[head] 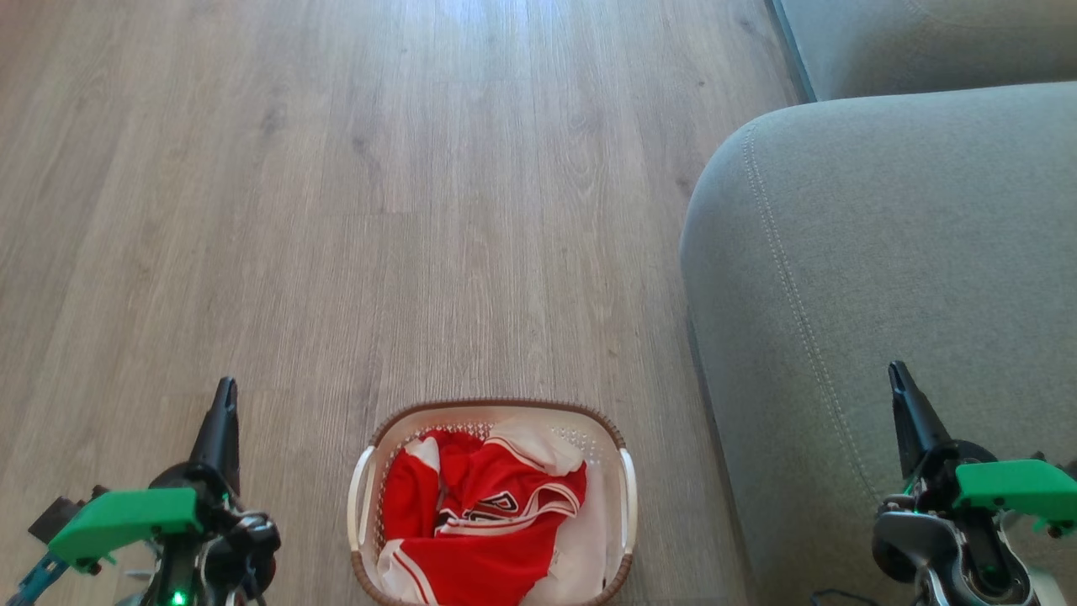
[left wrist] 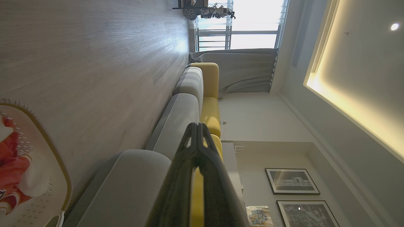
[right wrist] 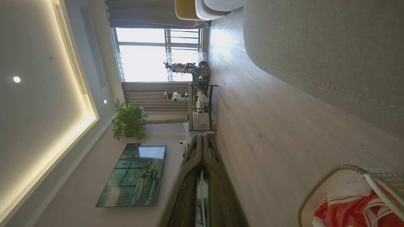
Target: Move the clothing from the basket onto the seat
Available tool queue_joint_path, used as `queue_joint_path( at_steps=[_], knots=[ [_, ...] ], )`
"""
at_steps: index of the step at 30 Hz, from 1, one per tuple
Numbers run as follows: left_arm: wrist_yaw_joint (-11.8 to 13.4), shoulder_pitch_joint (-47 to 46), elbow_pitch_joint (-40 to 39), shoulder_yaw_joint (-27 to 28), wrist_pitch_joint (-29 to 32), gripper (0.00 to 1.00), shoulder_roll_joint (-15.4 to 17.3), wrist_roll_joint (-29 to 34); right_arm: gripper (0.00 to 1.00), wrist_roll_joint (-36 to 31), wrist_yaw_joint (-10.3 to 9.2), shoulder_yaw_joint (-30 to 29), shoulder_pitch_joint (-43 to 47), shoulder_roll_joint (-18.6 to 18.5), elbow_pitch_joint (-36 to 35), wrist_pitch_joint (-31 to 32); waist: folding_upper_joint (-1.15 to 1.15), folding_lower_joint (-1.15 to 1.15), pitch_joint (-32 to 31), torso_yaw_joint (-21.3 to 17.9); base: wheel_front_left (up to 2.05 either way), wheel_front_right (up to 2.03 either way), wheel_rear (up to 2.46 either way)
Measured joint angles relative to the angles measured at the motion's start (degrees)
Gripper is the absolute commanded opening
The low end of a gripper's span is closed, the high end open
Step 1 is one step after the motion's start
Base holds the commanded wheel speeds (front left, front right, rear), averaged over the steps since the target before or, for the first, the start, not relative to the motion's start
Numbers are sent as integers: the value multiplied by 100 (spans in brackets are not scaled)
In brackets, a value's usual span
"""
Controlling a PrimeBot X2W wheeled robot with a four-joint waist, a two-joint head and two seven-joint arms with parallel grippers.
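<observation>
Head view: clothing (head: 488, 522) is a crumpled red shiny pile with white stripes and trim, black-and-white lettering partly visible, sitting inside the basket (head: 496, 406), a white perforated tub with brown woven-look rim and white side handles, at bottom centre. Left gripper (head: 225, 391) at lower left, fingers together, holding nothing, over the floor and apart from the basket. Right gripper (head: 899, 374) at lower right, fingers together, empty, over the seat (head: 909, 252), a grey-green cushion with rounded edge and double stitched seam, just right of the basket. Grey wood-plank floor (head: 379, 210); a second cushion (head: 925, 42) at top right. Left wrist view: basket rim (left wrist: 60, 176) and red/white clothing (left wrist: 12, 170) at the lower left edge. Left gripper's tips (left wrist: 196, 126) meet, gripping nothing. Seat (left wrist: 132, 189) runs on into a sofa with yellow back cushions (left wrist: 210, 78); grey curtain (left wrist: 246, 69), bright window (left wrist: 252, 25), framed pictures (left wrist: 292, 181) on the wall. Right wrist view: basket (right wrist: 334, 171) with clothing (right wrist: 347, 211) in the lower right corner, seat (right wrist: 315, 47) at upper right. Right gripper's tips (right wrist: 203, 136) pressed together, empty. Beyond: wall TV (right wrist: 135, 176), potted plant (right wrist: 129, 121), metal-frame rack (right wrist: 202, 107), window (right wrist: 148, 53).
</observation>
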Motion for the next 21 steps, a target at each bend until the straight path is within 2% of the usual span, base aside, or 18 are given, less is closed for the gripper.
queue_joint_path(
  at_steps=[18,19,21],
  knots=[
    [0,0,0,0,0,0,0,0,0,0,0,0,0,0,0,0,0,0,0,0,0,0,0],
    [4,9,53,-8,-7,100,-2,0,100,0,1,9,10,0,56,-1,0,0,0,0,0,0,0],
    [7,51,140,-14,-7,100,-9,0,100,0,1,24,51,1,143,-1,0,0,0,0,0,0,0]
  ],
)
